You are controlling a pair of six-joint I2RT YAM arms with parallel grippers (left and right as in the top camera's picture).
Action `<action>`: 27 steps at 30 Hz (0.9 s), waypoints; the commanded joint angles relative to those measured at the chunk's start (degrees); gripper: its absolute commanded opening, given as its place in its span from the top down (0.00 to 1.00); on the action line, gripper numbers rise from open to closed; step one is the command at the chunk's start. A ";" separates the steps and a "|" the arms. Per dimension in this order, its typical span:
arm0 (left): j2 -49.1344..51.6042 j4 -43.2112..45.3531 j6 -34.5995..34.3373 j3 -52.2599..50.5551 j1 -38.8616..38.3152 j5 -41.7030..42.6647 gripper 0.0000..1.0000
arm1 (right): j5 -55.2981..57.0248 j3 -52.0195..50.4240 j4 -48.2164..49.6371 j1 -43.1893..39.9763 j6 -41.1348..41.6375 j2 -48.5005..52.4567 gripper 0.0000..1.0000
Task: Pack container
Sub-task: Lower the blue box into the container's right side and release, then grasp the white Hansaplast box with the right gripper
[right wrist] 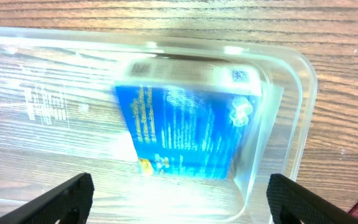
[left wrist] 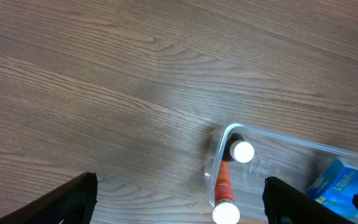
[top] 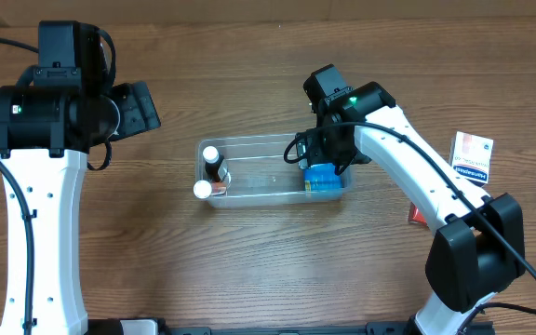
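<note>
The container [top: 259, 140] rests on the bench. Your right jaws stand apart over the blue box [top: 322, 177] at its right end, so that placement looks done. Your left jaws are apart too, beyond its left end. Next, reach for the white carton [top: 472, 158] right of the container.

Wood-grain table [top: 249, 270], white box with blue band [top: 473, 156] near right edge, red packet [top: 417, 217] nearby — partly hidden
</note>
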 commanded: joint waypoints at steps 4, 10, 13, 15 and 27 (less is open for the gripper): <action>0.00 0.04 0.26 0.76 0.22 -0.13 0.13 | 0.33 -0.15 0.31 -0.09 0.22 0.17 0.08; 0.00 0.02 0.28 0.76 0.22 -0.52 0.13 | 9.16 5.88 -2.56 -2.19 2.25 -3.69 0.05; 0.00 0.00 0.26 0.76 0.22 -0.50 0.13 | 12.26 10.73 -3.04 -7.67 2.82 -9.73 0.00; 0.00 0.02 0.26 0.76 0.22 -0.52 0.13 | 12.44 11.89 -2.78 -15.43 2.78 -13.27 0.00; 0.00 0.04 0.24 0.76 0.22 -0.44 0.13 | -1.07 5.90 0.61 -49.79 -17.16 -1.25 0.00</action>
